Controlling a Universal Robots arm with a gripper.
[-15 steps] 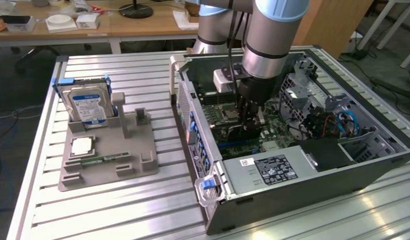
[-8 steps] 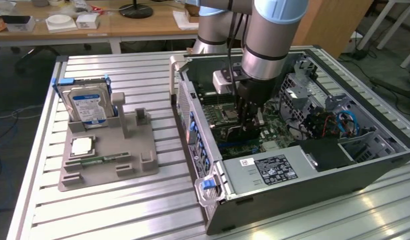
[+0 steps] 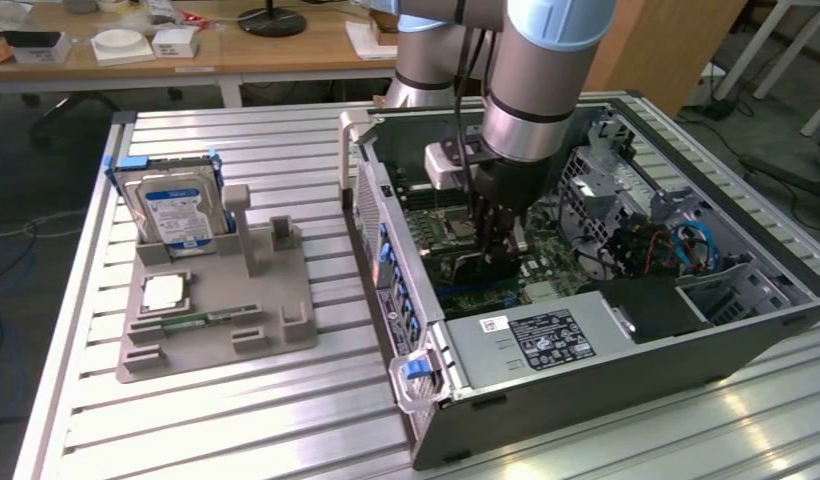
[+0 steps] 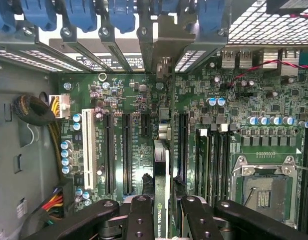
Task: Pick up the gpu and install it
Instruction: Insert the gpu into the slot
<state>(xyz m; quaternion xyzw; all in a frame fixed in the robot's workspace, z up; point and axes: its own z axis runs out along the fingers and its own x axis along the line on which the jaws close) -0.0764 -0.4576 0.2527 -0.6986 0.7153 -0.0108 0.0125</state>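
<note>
Wrist view: the pincer [image 4: 162, 214] is closed narrow on the gpu [image 4: 162, 170], with its black fingers [image 4: 140, 215] pressing the card from either side. The gpu stands on edge on the motherboard [image 4: 233, 115], running away from the pincer between the long black slots [image 4: 127, 150]. Seen edge-on it is thin: a green board strip, a pale stripe with NVIDIA lettering, and a silver end bracket [image 4: 164, 47] at the motherboard's far edge. Whether it is fully seated cannot be told. In the exterior view the pincer is low over the motherboard inside the open computer case [image 3: 584, 370] on the table [image 3: 250, 430].
</note>
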